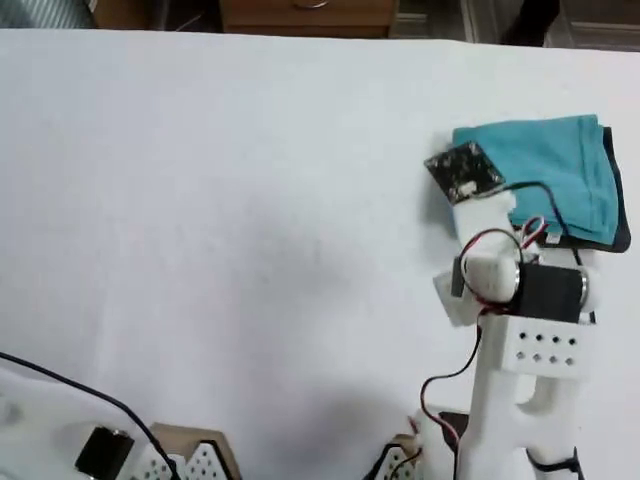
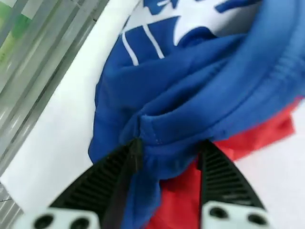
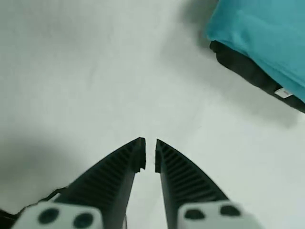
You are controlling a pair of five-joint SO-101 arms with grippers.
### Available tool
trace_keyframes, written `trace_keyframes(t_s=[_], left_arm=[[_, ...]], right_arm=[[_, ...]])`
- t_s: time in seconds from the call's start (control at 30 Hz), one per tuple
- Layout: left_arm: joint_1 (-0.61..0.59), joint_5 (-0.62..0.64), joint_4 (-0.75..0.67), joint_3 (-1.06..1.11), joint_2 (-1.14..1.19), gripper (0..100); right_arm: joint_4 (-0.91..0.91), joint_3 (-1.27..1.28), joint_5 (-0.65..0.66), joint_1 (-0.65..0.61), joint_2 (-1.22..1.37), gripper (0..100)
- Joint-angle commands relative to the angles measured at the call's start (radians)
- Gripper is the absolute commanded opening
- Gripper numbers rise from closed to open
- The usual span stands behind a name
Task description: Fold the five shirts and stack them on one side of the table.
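Two shirts stacked far right on bench (image 1: 200, 200): teal shirt (image 1: 540, 165) over black shirt (image 3: 238, 67) | right pincer (image 3: 147, 155) clenched empty, just beside | left pincer (image 2: 170, 145) grasping blue shirt (image 2: 190, 95) above red shirt (image 2: 257, 138)

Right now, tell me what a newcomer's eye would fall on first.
The bright blue shirt bunched between the fingers of the left gripper, lying over a red shirt. Next, the folded teal shirt stacked on a dark shirt at the white table's right side, near the right gripper.
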Motion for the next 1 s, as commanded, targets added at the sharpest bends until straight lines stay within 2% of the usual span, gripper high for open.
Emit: trace_keyframes(t_s=[0.0,0.1,0.2,0.37,0.53,0.97], left_arm=[[-0.015,-0.018,0.054,-0.202,0.106,20],[-0.011,-0.068,0.141,-0.314,0.193,15],[0.006,-0.032,0.256,-0.441,0.23,1],[0.094,0.146,0.517,-0.691,0.215,3],[0.305,0.198,0.787,-1.01,0.172,3],[0.766,0.318,0.775,-1.03,-0.172,3]], right_arm=[[-0.018,0.029,0.003,-0.004,-0.045,4.2],[-0.016,0.029,0.0,-0.004,-0.048,4.2],[-0.016,0.029,-0.002,-0.005,-0.048,4.2],[-0.016,0.029,-0.002,-0.008,-0.041,4.2],[-0.016,0.031,-0.002,-0.008,-0.039,4.2],[-0.045,0.103,-0.002,-0.004,-0.047,4.2]])
